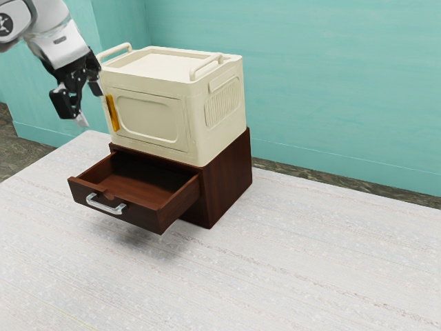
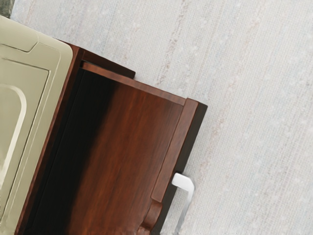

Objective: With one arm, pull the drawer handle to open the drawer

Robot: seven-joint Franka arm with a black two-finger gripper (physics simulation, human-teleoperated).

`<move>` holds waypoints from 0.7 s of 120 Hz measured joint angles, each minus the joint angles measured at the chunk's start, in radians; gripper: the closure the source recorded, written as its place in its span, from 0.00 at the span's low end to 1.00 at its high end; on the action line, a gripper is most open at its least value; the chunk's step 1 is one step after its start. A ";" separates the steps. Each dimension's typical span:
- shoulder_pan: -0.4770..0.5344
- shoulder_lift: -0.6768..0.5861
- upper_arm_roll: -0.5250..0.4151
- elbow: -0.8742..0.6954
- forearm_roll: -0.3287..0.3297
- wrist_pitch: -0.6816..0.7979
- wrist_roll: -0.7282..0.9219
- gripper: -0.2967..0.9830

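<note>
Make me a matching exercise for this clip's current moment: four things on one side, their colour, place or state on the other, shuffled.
1. Drawer
2. Handle
3. Cream box
4. Wall

A. Teal
B. On top of the brown cabinet
C. Pulled out, open
D. Silvery, on the drawer's front

Pairs: 1-C, 2-D, 3-B, 4-A

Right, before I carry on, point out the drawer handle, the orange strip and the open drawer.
Drawer handle (image 1: 103, 206): exterior view, on the middle of its silver bar.
Orange strip (image 1: 112, 113): exterior view, on the middle of its face.
Open drawer (image 2: 129, 152): wrist view, on its bare wooden floor.
</note>
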 joint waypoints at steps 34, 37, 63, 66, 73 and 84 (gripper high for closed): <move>0.211 0.041 -0.268 0.209 0.024 -0.325 -0.274 0.23; 0.212 0.040 -0.271 0.212 0.025 -0.348 -0.297 0.23; 0.208 0.033 -0.297 0.252 0.007 -0.454 -0.482 0.23; 0.210 0.034 -0.297 0.259 0.004 -0.457 -0.501 0.23; 0.233 0.044 -0.297 0.273 -0.001 -0.463 -0.546 0.23; 0.272 0.069 -0.296 0.299 -0.005 -0.468 -0.609 0.23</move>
